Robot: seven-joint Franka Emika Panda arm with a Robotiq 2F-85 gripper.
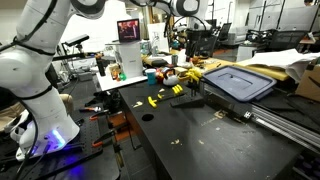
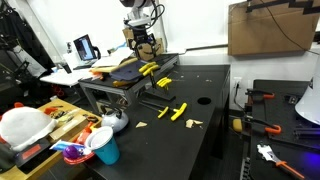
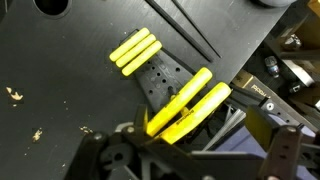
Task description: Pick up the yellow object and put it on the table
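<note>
Above the yellow object [image 3: 188,103], seemingly pre-grasp.
Hovering with gripper [image 3: 190,150] spread and empty; likely needs straight descent astride it.

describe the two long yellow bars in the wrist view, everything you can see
The two long yellow bars are close together and nearly parallel, slanting across the wrist view. They look like smooth plastic with rounded upper ends. They are held up above a dark plate with small holes. Their lower ends are hidden at the bottom of the view. Three shorter yellow bars lie side by side, further up.
</note>
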